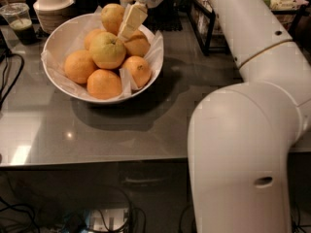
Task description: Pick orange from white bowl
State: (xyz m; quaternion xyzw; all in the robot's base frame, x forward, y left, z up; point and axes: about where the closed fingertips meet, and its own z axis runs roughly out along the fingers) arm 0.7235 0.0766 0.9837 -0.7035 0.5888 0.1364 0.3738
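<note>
The white bowl (58, 38), lined with crinkled white paper, stands at the back left of the grey table. The orange (111, 13), large and dull golden-yellow, sits highest at the back of the fruit pile. My gripper (121, 23) reaches down from the top edge. One pale finger (132, 19) shows at the orange's right side; the other is hidden behind the fruit. The gripper is open. A yellow-green fruit (108, 50) and several deep-orange ones (104, 83) lie below it.
My white arm (252, 130) fills the right side. A plastic cup of green drink (19, 23) and a white lidded container (51, 1) stand behind the bowl at left. A black cable (7, 81) trails at far left. A black rack (206, 28) stands at back right.
</note>
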